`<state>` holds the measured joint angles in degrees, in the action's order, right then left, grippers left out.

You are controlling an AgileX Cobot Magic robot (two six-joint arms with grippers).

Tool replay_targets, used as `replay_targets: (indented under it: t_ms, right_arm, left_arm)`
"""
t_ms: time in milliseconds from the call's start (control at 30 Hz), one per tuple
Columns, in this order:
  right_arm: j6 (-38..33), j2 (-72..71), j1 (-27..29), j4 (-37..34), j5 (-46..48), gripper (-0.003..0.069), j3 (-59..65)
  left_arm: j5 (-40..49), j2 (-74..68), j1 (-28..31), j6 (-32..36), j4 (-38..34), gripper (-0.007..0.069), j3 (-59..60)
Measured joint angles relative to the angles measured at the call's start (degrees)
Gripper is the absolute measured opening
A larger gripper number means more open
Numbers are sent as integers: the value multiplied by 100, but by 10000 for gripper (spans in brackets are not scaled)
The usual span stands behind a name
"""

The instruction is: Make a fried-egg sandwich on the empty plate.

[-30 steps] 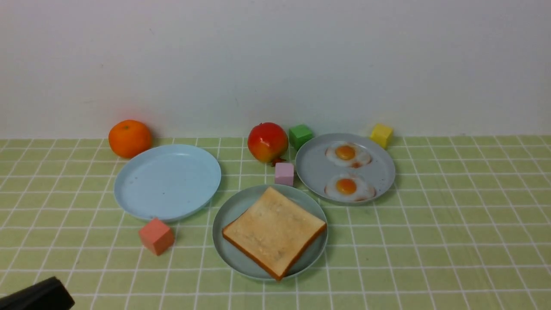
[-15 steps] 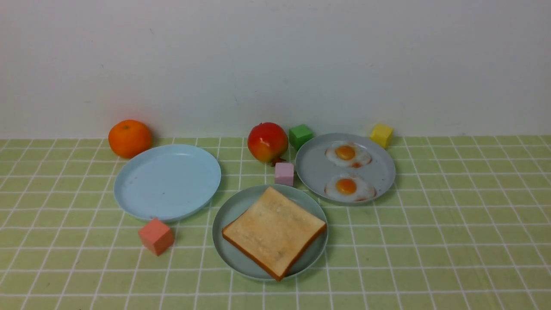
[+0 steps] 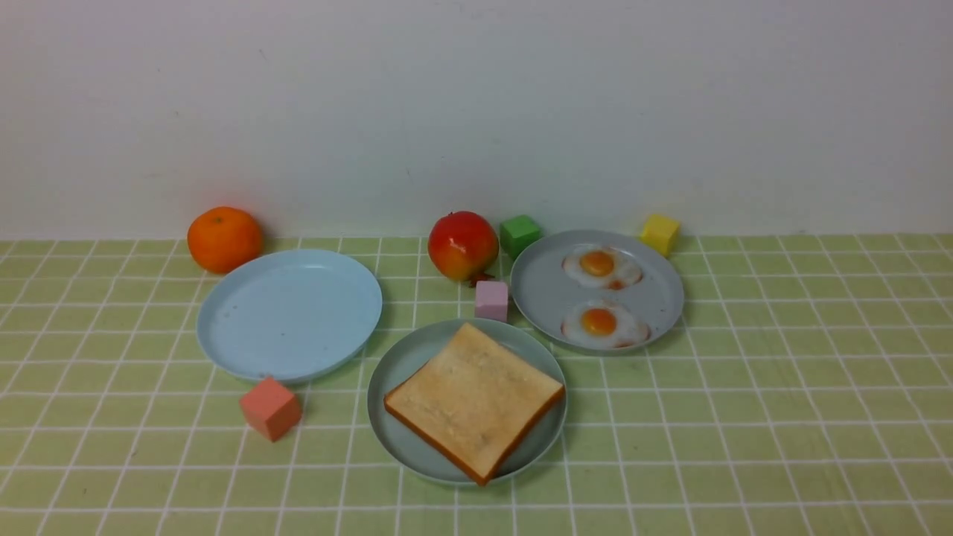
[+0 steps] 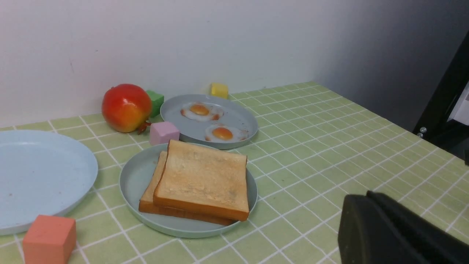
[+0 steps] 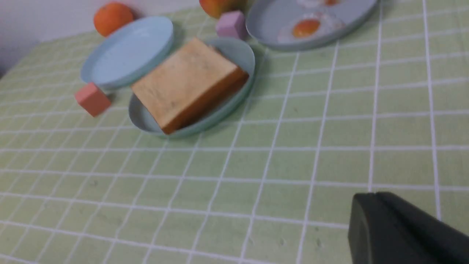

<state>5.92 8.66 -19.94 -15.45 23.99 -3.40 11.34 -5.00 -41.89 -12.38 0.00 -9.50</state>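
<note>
closed and empty, the left gripper (image 4: 368, 196) has slipped out of the front view since a second ago, suggesting the sandwich is finished; the right gripper is shut. ahead of both, the top toast slice (image 3: 474, 402) overhangs the mint-teal plate's rim (image 3: 417, 467); bare cloth (image 3: 715, 447) leaves retreat room.

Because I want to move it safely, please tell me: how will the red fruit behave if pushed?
The red fruit looks round, so it would probably roll. Its stem end sticks out, which may make the rolling uneven. Its glossy skin could be slippery.
</note>
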Motion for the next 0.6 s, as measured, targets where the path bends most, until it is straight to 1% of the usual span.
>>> replay_targets:
  t_ms: [67,167,200,233,267,333,433,600]
  right_arm:
    - [0,-277,182,24,-113,0,266]
    - [-118,-553,691,24,-259,-11,416]
    - [-331,-672,945,24,-279,-11,459]
    - [-401,-715,1024,24,-301,-12,464]
    - [-592,-846,1271,24,-322,-13,470]
    - [-916,-921,1500,24,-317,-13,470]
    - [-1132,-923,1595,42,-311,-13,470]
    - [-1204,-923,1594,371,-249,-13,465]
  left_arm:
    - [0,0,0,0,0,-13,0]
    - [0,0,0,0,0,-13,0]
    - [0,0,0,0,0,-13,0]
    - [0,0,0,0,0,-13,0]
    - [5,0,0,-5,0,-13,0]
    - [5,0,0,-5,0,-13,0]
    - [10,0,0,-5,0,-13,0]
    - [10,0,0,-5,0,-13,0]
